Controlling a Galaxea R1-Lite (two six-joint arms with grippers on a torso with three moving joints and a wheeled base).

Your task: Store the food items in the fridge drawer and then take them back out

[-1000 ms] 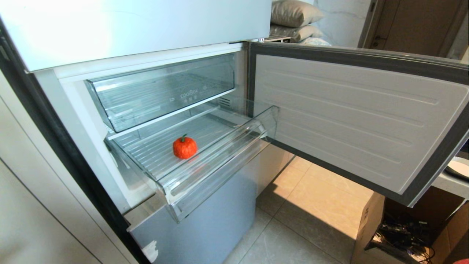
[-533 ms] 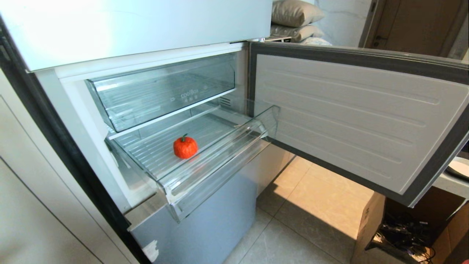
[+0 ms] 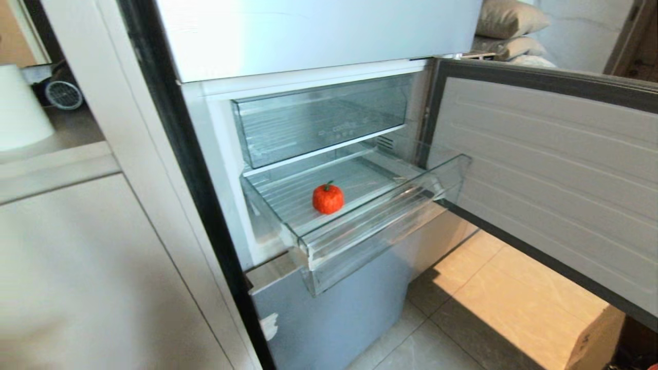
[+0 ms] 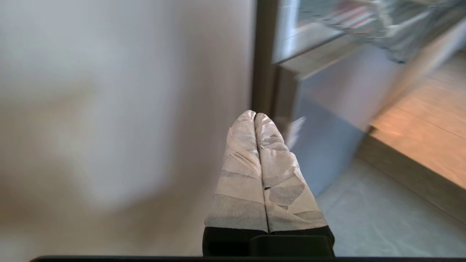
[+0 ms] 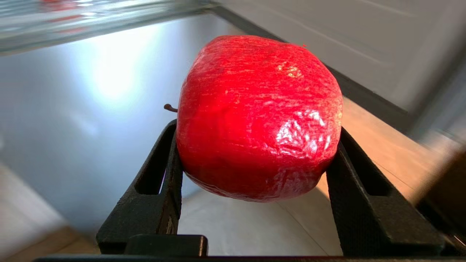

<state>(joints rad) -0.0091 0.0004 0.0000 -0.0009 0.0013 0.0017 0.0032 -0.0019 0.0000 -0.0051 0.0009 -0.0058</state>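
Note:
A fuzzy orange-red fruit (image 3: 328, 198) with a green stem sits on the ribbed floor of the pulled-out fridge drawer (image 3: 370, 234). Neither arm shows in the head view. In the right wrist view my right gripper (image 5: 256, 127) is shut on a glossy red apple (image 5: 255, 109), one black finger on each side. It hangs low, above the floor tiles in front of the fridge's pale-blue bottom panel. In the left wrist view my left gripper (image 4: 255, 115) is shut and empty, its taped fingers (image 4: 240, 171) pressed together near the fridge's dark left edge.
The fridge door (image 3: 555, 169) stands open to the right. An upper clear bin (image 3: 318, 121) sits above the drawer, a pale-blue panel (image 3: 339, 318) below. A white cabinet (image 3: 103, 267) flanks the left. A cardboard box (image 3: 591, 334) stands on the floor, lower right.
The whole head view has shifted to the right, so the camera moved; a counter with a white object now shows at the left. The fruit lies where it was in the drawer.

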